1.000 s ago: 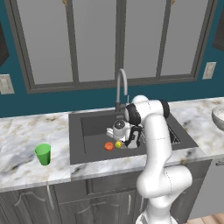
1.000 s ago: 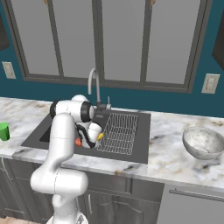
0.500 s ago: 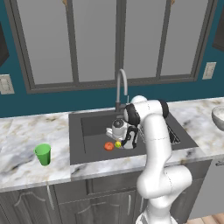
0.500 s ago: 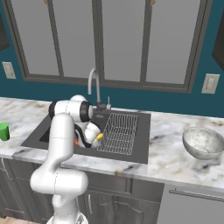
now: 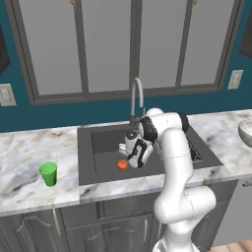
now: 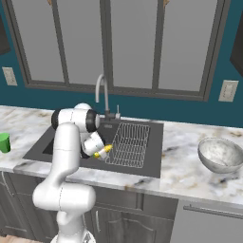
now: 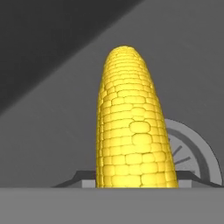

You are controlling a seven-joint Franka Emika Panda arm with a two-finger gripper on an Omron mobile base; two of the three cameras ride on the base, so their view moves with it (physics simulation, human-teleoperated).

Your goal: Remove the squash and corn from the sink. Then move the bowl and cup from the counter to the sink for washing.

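A: Left to right, pls. What's on the worktop [image 5: 29, 162]?

B: Far left, the green cup [image 5: 48, 173], upright on the marble, well apart from the sink [image 5: 86, 162]. In the right base view it's a sliver at the left edge [image 6: 4, 142].

A: And inside the sink?

B: Dark basin. The squash [image 5: 122, 165] sits on the basin floor, left of the arm's hand & just beside it. Can't tell if they touch.

A: The arm?

B: It bends down into the basin, w/ the hand low toward the front. The gripper [image 6: 98, 153] is at the corn [image 6: 104, 151]: in the right base view the yellow cob sticks out from under the hand, next to the wire rack [image 6: 129, 144].

A: Jaws shut on it?

B: Cannot tell. The hand view has the corn [image 7: 131, 135] v. close, running up the middle from the bottom edge, w/ the round drain [image 7: 192, 153] behind it on the right. The jaw tips themselves aren't clear there, so whether the cob is gripped or the jaws only stand around it can't be read.

A: Is the cob off the floor?

B: Can't say from these angles.

A: Further right?

B: The rack fills the right part of the sink. Then more marble, then the speckled bowl [image 6: 221, 154] upright on the worktop, well apart from the sink. The left base view catches only its rim [image 5: 245, 131] at the right edge.
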